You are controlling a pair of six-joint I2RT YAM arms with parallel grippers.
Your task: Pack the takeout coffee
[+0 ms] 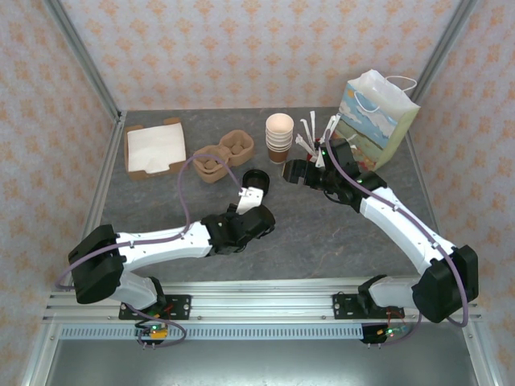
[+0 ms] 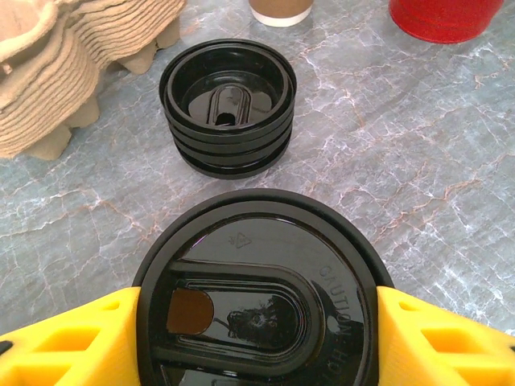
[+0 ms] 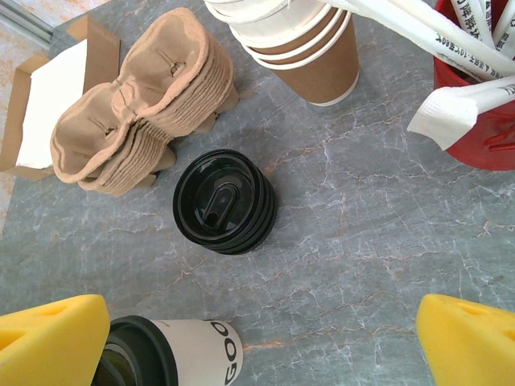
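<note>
The takeout coffee [image 2: 257, 297] is a cup with a round black lid and a pale side with black lettering [image 3: 197, 358]. My left gripper [image 2: 257, 322] is shut on it, one yellow finger [image 2: 72, 346] against each side of the lid. From above, the cup [image 1: 251, 195] shows just near of a stack of black lids [image 1: 256, 177]. Whether it rests on the table I cannot tell. My right gripper [image 3: 257, 346] hangs open over bare table to the cup's right, with nothing between its fingers [image 3: 471, 338]. It [image 1: 294, 171] is beside the stacked cups.
The black lid stack [image 3: 225, 201] lies ahead of both grippers. Behind it are cardboard cup carriers [image 3: 137, 104], a stack of lidless brown cups [image 3: 298, 40] and a red cup of stirrers [image 3: 483, 112]. A napkin tray [image 1: 154, 149] sits back left, a paper bag [image 1: 378, 121] back right.
</note>
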